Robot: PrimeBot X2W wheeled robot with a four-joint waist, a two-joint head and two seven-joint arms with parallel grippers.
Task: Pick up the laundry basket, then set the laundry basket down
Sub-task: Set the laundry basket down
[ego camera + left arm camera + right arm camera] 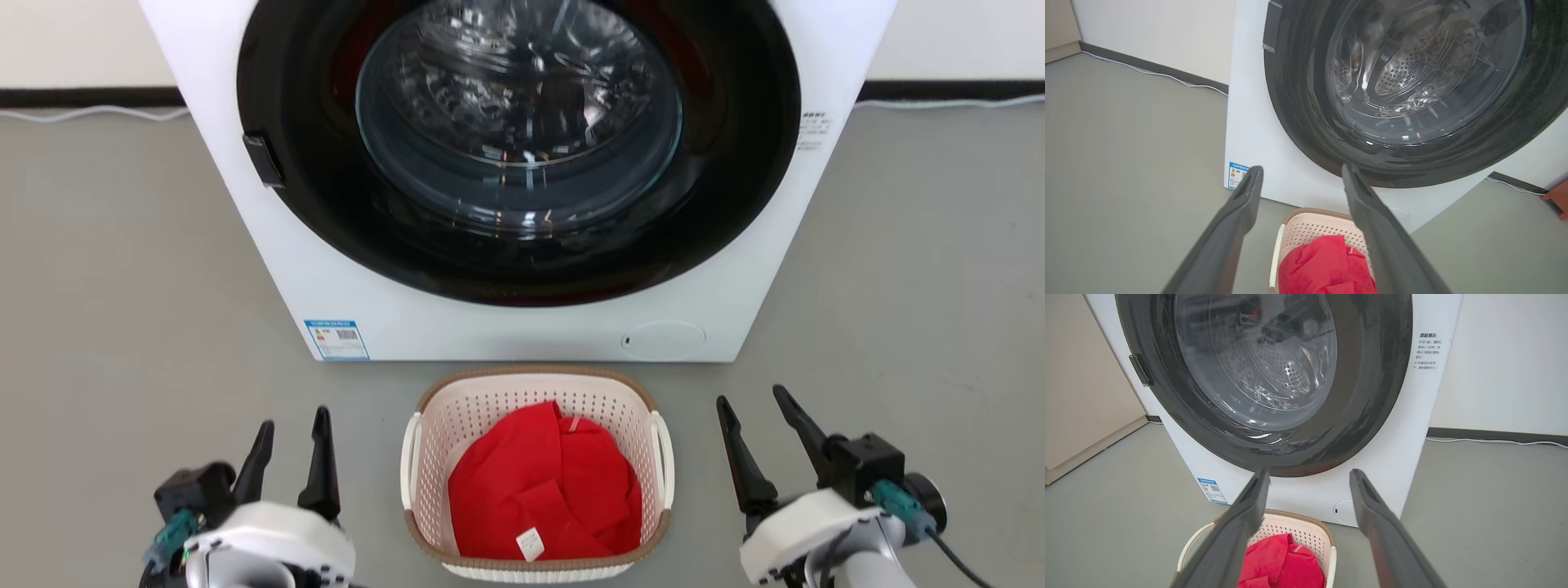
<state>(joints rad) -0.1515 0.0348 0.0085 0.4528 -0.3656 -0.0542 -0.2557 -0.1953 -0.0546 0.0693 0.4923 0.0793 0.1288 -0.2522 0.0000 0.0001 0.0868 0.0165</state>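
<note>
The laundry basket [490, 400], cream-pink with a brown rim and white side handles, stands on the grey floor just in front of the washer. A red garment [543, 482] lies inside it. My left gripper [294, 420] is open, down at the basket's left, apart from it. On the basket's right my right gripper [751, 396] is open too, with nothing between its fingers. The basket [1310, 222] shows low between the left fingers in the left wrist view, and the basket [1298, 531] sits low left of centre in the right wrist view.
A white front-loading washer [522, 327] with a dark round door [522, 131] stands close behind the basket. Grey floor [122, 286] spreads to both sides. A white cable [90, 113] runs along the wall base. An orange-red object [1555, 200] sits at the far right edge.
</note>
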